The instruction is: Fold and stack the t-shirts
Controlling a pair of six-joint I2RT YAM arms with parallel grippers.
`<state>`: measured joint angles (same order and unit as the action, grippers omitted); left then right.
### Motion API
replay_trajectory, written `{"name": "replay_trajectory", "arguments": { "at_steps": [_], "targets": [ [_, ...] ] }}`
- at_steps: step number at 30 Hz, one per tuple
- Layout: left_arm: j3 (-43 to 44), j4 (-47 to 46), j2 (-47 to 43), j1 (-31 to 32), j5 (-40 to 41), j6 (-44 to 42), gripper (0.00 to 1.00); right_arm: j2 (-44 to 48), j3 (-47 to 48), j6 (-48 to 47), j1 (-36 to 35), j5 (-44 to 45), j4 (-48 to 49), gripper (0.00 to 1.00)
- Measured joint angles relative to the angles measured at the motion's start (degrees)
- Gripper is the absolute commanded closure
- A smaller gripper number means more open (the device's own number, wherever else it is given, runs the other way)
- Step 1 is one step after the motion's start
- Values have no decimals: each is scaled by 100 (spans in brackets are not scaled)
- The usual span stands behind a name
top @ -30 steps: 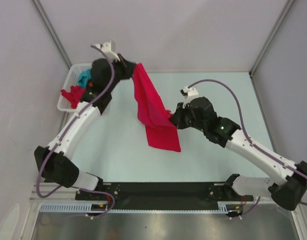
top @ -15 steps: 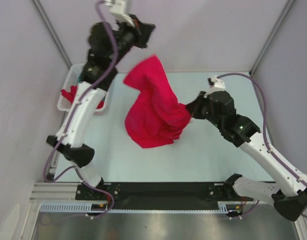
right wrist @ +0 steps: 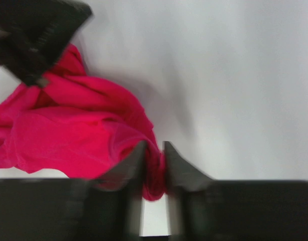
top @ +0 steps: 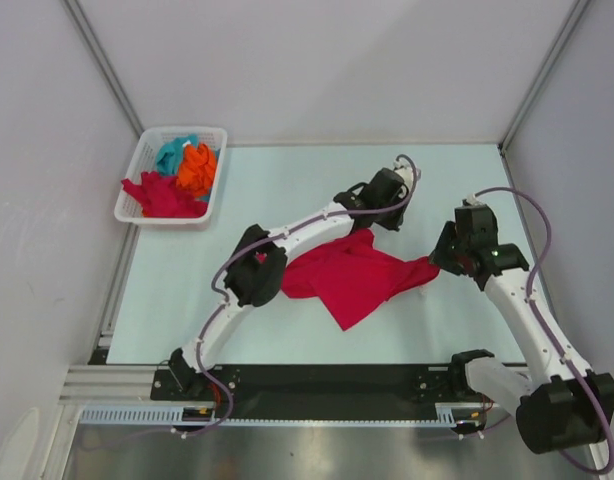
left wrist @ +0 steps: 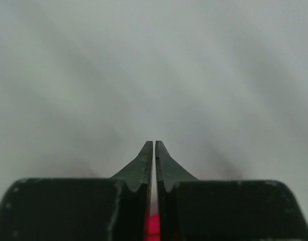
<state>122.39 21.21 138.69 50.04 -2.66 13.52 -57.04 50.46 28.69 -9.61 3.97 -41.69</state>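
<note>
Top external view: a white plastic lattice basket [top: 167, 221] at far left holds crumpled teal, orange and red t-shirts [top: 197, 168]. A crimson cloth t-shirt [top: 357, 285] lies rumpled on the pale table [top: 237, 190], and the left arm [top: 297, 232] stretches across its left part. The left gripper [left wrist: 154, 145] is all but closed, with nothing in its grip. The right gripper [right wrist: 154, 146] pinches the shirt's right corner.

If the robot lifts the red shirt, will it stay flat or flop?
Probably flop: the red t-shirt lies wrinkled, and it bunches where the right gripper pinches it. It's likely light too, since it looks like thin, draping cloth.
</note>
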Motion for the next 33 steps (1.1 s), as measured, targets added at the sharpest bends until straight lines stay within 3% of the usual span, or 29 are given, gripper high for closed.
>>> {"name": "replay_trajectory", "arguments": {
  "at_steps": [1, 2, 5, 6, 8, 12, 15, 20, 23, 33],
  "targets": [
    [-2, -15, -96, 9, 59, -2, 69, -155, 4, -79, 0, -72, -7, 39],
    [-68, -50, -280, -9, 133, -7, 50, -256, 15, -83, 2, -114, -15, 34],
    [-979, -116, -1438, -225, 332, 13, 19, -553, 363, -323, -50, -306, -313, 16],
    [-1403, -201, -1971, -352, 407, 48, 14, -612, 647, -437, -162, -280, -455, 11],
    [-2312, -302, -3215, -693, 518, 151, 10, -638, 1167, -564, -612, -127, -568, 11],
    [-4162, -645, -5692, -1635, 734, 605, 8, -686, 1878, -859, -2623, 125, -144, 25],
    [-5600, -671, -7287, -2450, 890, 1062, 8, -1106, 1849, -953, -4111, 184, 90, 26],
    [-7331, -116, -8537, -3497, 664, 1631, 8, -2966, 1766, -811, -5733, 815, 33, 32],
    [-7958, 348, -8730, -3875, 483, 1915, 9, -3657, 1521, -579, -6098, 909, -96, 32],
    [-8310, 638, -9294, -3932, -15, 2315, 9, -3521, 1222, -229, -5899, 1106, 37, 41]
  ]
}}
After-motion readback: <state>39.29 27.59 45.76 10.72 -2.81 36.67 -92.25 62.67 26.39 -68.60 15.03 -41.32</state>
